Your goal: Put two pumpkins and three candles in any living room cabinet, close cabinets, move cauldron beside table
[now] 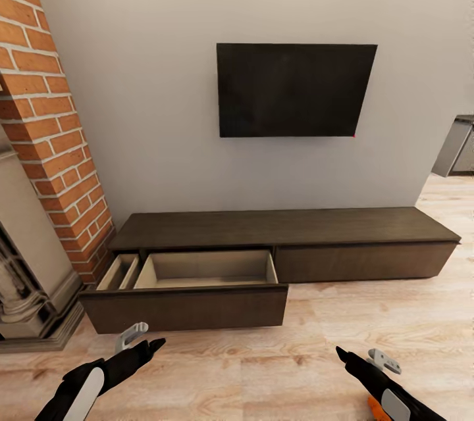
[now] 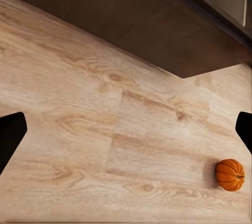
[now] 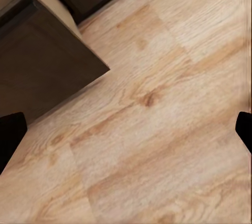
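Wooden floor fronts one cabinet, one drawer open, one pumpkin.

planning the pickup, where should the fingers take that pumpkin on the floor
Grip the pumpkin across its ribbed belly at the widest part, coming down from above. It lies alone on the wooden floor, clear of the open drawer, so both sides are free; its round shape suits an opposing pinch, I think.
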You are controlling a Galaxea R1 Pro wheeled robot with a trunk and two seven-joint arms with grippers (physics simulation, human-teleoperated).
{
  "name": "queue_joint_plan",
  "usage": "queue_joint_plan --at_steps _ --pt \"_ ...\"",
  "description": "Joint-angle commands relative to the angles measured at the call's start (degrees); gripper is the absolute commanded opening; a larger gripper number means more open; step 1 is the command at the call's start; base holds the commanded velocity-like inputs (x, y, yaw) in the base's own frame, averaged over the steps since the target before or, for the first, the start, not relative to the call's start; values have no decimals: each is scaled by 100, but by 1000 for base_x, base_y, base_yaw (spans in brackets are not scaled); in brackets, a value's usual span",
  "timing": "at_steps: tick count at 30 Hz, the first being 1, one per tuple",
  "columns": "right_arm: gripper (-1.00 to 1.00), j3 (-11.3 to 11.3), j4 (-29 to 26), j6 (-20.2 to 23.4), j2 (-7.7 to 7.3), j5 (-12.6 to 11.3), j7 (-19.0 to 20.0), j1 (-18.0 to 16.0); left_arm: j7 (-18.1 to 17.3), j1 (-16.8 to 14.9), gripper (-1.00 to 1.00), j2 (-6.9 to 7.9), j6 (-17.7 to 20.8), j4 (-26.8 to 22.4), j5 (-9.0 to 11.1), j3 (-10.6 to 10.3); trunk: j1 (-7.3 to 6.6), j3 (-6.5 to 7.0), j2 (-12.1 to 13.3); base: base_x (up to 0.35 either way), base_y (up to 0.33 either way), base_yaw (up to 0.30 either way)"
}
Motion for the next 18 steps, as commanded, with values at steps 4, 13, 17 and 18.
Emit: queue_joint_plan --at_steps 4,13,17,18 --pt "100 39 9 -7 1 -43 13 -5 -15 -3 100 -7 38 -5 13 15 -2 -6 -3 -141 -270 0" --pt "100 40 9 -16 10 -44 21 -5 -7 -3 100 -12 38 -5 21 15 -2 -6 -3 -139 -271 0" --pt "100 40 6 -14 14 -42 22 -5 -6 -3 100 -8 37 -5 23 15 -2 -6 -3 -56 -277 0" --pt "100 40 4 -15 14 -42 21 -5 -6 -3 100 -6 36 -5 23 15 -2 -6 -3 -16 -283 0"
